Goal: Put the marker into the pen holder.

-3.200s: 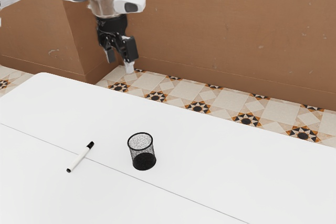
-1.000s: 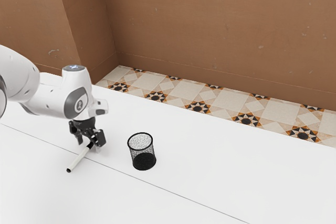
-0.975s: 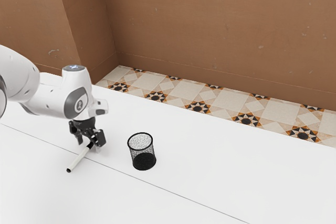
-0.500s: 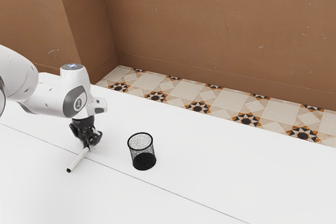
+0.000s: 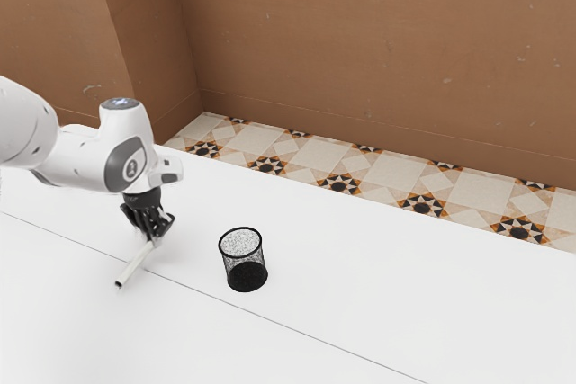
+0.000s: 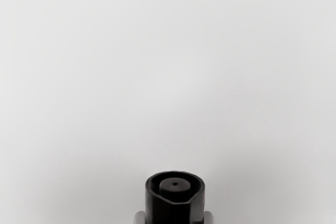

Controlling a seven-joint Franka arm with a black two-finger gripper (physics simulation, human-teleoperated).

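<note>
Pinching hand (image 5: 155,241): fingers closed on the marker (image 5: 133,264) by its cap!
Marker: slanting down from the hand, free end pointing away from the pen holder (image 5: 247,277).
Pen holder: near the hand, toward the exterior view's right.
Worktop (image 5: 360,285): stretches past both; lifting and tilting upright look next!

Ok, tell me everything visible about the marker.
The marker has a slim white barrel, plastic by its look, and a black tip. In the wrist view its other end is a black cap, hollow around a round stub. The gripper is shut on it near that cap, away from the pen holder. Whether the tip clears the table, I can't tell.
</note>
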